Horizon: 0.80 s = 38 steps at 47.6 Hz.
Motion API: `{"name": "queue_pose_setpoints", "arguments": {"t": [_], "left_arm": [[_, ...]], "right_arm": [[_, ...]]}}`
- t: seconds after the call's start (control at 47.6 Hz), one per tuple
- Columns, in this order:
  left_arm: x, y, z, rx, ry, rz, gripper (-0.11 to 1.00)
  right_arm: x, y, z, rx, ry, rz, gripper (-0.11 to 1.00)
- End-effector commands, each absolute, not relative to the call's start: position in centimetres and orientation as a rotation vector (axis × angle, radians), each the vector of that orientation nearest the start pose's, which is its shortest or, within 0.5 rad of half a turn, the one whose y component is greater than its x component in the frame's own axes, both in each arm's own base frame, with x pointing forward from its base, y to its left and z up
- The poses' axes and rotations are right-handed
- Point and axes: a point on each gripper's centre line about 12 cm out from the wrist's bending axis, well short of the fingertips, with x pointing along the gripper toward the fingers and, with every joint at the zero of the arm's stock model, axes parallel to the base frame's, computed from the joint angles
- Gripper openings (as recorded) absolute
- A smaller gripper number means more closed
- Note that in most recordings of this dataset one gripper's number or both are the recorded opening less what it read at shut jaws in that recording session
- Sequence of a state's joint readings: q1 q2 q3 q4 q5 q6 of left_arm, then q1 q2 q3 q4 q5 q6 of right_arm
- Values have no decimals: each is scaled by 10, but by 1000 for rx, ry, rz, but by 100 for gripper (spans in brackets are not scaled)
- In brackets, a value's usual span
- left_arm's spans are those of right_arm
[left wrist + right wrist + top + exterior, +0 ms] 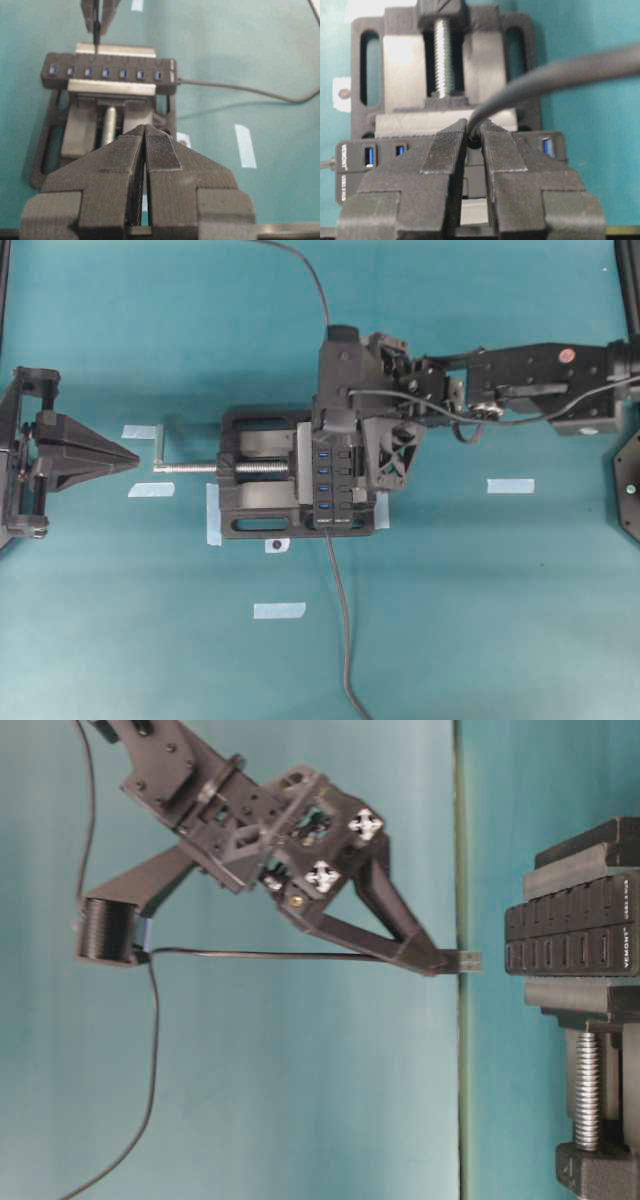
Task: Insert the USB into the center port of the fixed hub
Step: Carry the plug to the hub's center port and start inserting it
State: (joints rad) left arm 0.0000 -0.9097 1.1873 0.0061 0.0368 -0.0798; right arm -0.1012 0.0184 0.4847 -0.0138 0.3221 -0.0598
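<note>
The fixed hub (335, 490), a narrow black bar with blue ports, is clamped in a black vise (255, 485). My right gripper (432, 960) is shut on the USB (464, 961), whose plug points at the hub (575, 935) with a small gap between them. In the right wrist view the cable (545, 80) rises out from between the fingers (445, 150) above the hub (355, 160). The left wrist view shows the center port (105, 73), with the plug (96, 40) hanging above the hub, slightly left of that port. My left gripper (133, 455) sits far left, shut and empty.
The vise's silver screw (190, 467) and handle stick out toward my left gripper. The hub's own cable (345, 640) runs to the table's front edge. Several strips of pale tape (510, 485) lie on the teal table. The USB cable (150, 1050) runs up and away out of view.
</note>
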Motion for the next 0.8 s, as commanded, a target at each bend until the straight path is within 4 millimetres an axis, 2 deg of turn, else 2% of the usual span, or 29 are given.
{"name": "queue_pose_setpoints", "arguments": {"t": [0.0, 0.777], "left_arm": [[204, 0, 247, -73, 291, 11, 0], [204, 0, 246, -75, 290, 11, 0]], "right_arm": [[409, -39, 203, -18, 798, -71, 11], [413, -35, 180, -19, 848, -59, 11]]}}
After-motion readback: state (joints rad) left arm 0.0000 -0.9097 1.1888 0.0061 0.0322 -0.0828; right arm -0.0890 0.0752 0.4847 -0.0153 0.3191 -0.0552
